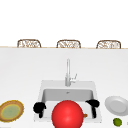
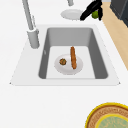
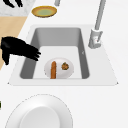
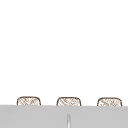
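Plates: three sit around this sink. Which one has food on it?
The small white plate down inside the sink basin: it carries a sausage and a small round brown piece. The yellow-rimmed plate and white plate on the counter carry nothing.

The white worktop [image 1: 22, 75] holds the sink [image 1: 40, 92] at its middle, a yellow-rimmed plate [image 1: 11, 110] on the left, and a white plate [image 1: 116, 105] with a lime [image 1: 117, 122] near it on the right.

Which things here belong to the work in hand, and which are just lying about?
In hand: left hand, right hand, small white plate in the sink, long orange stick, small brown lump.
Lying about: yellow-rimmed brown plate, large white plate, green lime, big red ball.
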Controlling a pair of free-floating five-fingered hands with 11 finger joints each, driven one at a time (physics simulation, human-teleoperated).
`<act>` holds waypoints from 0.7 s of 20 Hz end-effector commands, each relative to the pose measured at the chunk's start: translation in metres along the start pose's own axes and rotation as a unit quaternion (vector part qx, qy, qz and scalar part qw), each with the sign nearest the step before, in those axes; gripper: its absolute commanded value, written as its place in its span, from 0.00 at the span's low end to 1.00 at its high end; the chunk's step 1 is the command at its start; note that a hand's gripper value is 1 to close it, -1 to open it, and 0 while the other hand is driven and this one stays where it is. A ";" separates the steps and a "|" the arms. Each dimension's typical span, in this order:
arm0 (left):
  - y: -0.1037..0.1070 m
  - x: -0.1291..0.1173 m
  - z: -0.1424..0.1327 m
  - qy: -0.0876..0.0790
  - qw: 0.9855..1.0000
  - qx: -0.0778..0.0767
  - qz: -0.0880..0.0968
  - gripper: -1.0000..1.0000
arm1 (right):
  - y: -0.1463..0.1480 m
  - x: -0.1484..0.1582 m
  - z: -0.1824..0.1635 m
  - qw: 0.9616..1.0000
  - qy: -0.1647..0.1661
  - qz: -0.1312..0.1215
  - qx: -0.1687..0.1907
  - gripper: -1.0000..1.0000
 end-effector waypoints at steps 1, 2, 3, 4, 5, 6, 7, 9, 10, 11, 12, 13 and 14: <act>0.000 0.000 0.000 0.000 1.000 0.000 0.000 0.50 | 0.000 0.000 0.000 1.000 0.000 0.000 0.000 0.00; 0.000 0.000 0.000 0.000 1.000 0.000 0.000 0.50 | -0.003 0.000 0.001 1.000 0.000 0.007 -0.027 0.00; 0.000 0.000 0.000 0.000 1.000 0.000 0.000 0.50 | -0.009 0.001 0.003 0.999 0.000 0.011 -0.037 0.00; 0.000 0.000 0.000 0.000 1.000 0.000 0.000 0.50 | -0.011 0.002 0.003 0.999 0.000 0.011 -0.040 0.00; 0.000 0.000 0.000 0.000 1.000 0.000 0.000 0.50 | -0.016 0.004 -0.002 0.999 -0.001 0.008 -0.033 0.00; 0.000 0.000 0.000 0.000 1.000 0.000 0.000 0.50 | -0.021 0.009 -0.006 1.000 -0.001 0.005 -0.025 0.00; 0.000 0.000 0.000 0.000 1.000 0.000 0.000 0.50 | -0.025 0.012 -0.010 1.000 -0.001 0.004 -0.020 0.00; 0.000 0.000 0.000 0.000 1.000 0.000 0.000 0.50 | -0.037 0.017 -0.017 1.000 -0.001 0.002 -0.017 0.00; 0.000 0.000 0.000 0.000 1.000 0.000 0.000 0.50 | -0.048 0.018 -0.018 1.000 -0.001 0.005 -0.030 0.00; 0.000 0.000 0.000 0.000 1.000 0.000 0.000 0.50 | -0.052 0.020 -0.023 0.999 -0.001 0.008 -0.039 0.00; 0.000 0.000 0.000 0.000 1.000 0.000 0.000 0.50 | -0.057 0.022 -0.028 0.999 -0.002 0.008 -0.043 0.00; 0.000 0.000 0.000 0.000 1.000 0.000 0.000 0.50 | -0.062 0.024 -0.034 0.999 -0.003 0.008 -0.049 0.00; 0.000 0.000 0.000 0.000 1.000 0.000 0.000 0.50 | -0.067 0.027 -0.038 0.998 -0.002 0.010 -0.055 0.00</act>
